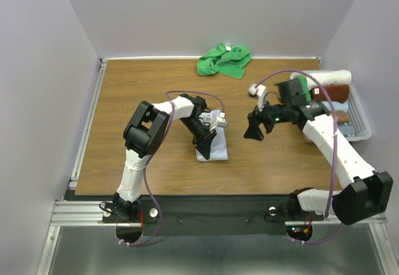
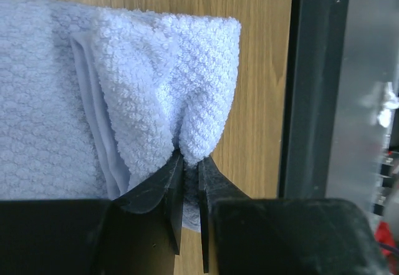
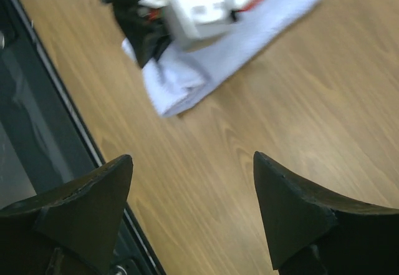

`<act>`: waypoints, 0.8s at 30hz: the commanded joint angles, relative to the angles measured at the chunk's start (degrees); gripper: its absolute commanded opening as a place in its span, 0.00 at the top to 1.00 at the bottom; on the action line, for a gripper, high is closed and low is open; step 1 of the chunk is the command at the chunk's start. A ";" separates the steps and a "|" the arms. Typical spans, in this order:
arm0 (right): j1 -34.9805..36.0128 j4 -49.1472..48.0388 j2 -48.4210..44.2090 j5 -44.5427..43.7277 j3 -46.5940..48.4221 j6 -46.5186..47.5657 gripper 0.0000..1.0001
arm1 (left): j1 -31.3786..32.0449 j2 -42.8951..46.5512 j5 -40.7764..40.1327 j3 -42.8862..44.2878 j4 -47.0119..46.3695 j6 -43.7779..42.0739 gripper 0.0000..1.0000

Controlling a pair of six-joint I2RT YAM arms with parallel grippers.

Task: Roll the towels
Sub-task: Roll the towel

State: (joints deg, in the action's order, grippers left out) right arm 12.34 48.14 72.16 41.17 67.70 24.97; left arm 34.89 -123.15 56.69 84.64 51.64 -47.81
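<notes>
left gripper pinching pale towel, partly cut off, right gripper spread, empty

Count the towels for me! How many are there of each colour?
pale blue towels: 2
green towels: 2
cream rolled towel: 1
brown rolled towel: 1
Total: at least 6 towels

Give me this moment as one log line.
left gripper: shut on white towel edge | right gripper: open, empty, off the towel | green towel: bunched at far edge, untouched
</notes>
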 commanded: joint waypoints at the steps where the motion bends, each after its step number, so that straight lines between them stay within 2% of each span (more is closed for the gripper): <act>1: 11.62 -1.46 -0.44 -9.76 -3.53 2.02 0.21 | 0.00 -4.54 -2.89 3.85 7.24 -1.23 0.92; 4: 17.17 -7.78 0.70 -15.74 -5.56 1.13 0.23 | 0.00 -5.78 -4.47 4.48 7.25 -0.53 0.92; 7: 25.34 -12.80 6.21 -21.63 -6.27 1.22 0.28 | -0.44 -7.71 -4.83 4.66 8.13 -0.53 0.92; 11: 30.88 -21.74 8.87 -24.38 -9.94 1.83 0.30 | -1.41 -8.33 -4.04 3.96 7.86 0.61 0.91; 17: 36.96 -31.42 10.98 -28.51 -15.14 5.34 0.31 | -1.93 -9.03 -4.30 4.65 7.43 0.88 0.89; 24: 40.04 -36.26 18.36 -29.65 -14.79 6.93 0.32 | -3.25 -9.74 -5.18 5.27 8.30 0.09 0.87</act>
State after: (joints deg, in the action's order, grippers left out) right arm 51.48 19.05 87.44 13.67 52.01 29.67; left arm 32.73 -130.04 60.03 90.15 61.23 -45.56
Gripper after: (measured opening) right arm 0.688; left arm 0.217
